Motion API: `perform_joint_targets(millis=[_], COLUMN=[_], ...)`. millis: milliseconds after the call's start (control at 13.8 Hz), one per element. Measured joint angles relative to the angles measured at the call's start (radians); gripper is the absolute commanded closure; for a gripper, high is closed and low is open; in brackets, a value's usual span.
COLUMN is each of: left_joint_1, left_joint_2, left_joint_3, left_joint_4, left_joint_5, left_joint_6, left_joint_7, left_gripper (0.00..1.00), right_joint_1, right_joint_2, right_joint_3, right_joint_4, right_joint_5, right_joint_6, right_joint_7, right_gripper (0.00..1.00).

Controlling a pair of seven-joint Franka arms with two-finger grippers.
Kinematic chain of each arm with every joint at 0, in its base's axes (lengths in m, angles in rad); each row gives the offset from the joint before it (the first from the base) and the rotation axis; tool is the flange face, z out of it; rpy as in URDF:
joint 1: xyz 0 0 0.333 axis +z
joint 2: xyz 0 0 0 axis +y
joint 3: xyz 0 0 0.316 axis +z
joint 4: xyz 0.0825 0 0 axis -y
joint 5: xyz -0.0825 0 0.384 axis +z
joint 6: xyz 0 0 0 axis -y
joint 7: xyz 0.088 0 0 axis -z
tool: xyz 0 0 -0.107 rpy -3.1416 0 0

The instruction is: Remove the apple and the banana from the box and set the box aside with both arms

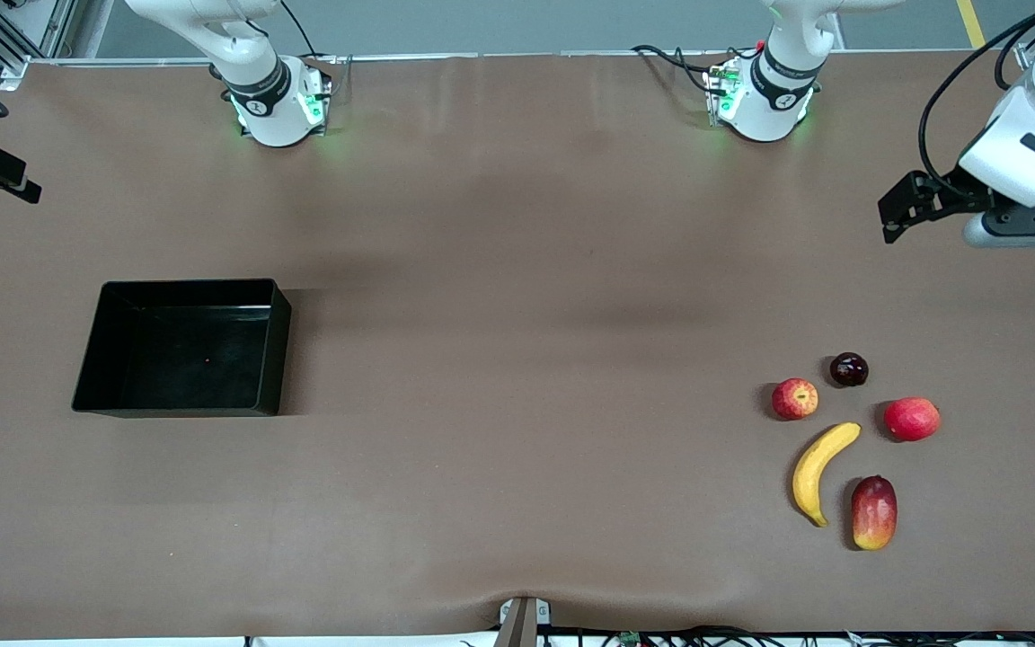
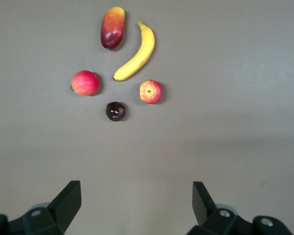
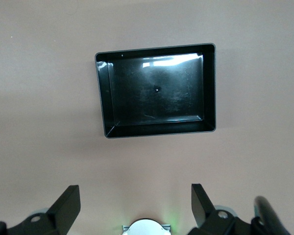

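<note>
Looked basically done: the glossy black plastic box sat empty toward the right arm's end of the table, the streaky red apple and curved yellow banana lay well away from the box, and the left hand and right hand were both released.

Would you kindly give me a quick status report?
Both grippers open, holding nothing. Box empty; apple, banana on table. Nothing obstructing.

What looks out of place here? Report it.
The box is empty, as the task expects. The apple and banana already lie on the table toward the left arm's end.
</note>
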Motion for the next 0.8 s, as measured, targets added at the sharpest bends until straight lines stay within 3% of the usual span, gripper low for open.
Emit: perform_joint_targets(millis=[795], left_joint_1=[0.008], left_joint_2=[-0.032], left_joint_3=[0.029], left_joint_4=[-0.028], left_joint_5=[-0.019], left_joint_6=[0.005], left_joint_7=[0.054], left_gripper=[0.0], right_joint_1=[0.0], right_joint_2=[0.0], right_joint_3=[-0.003], right_joint_4=[-0.001], right_joint_5=[0.0], right_joint_6=[0.0], right_joint_7=[-0.011], right_gripper=[0.0])
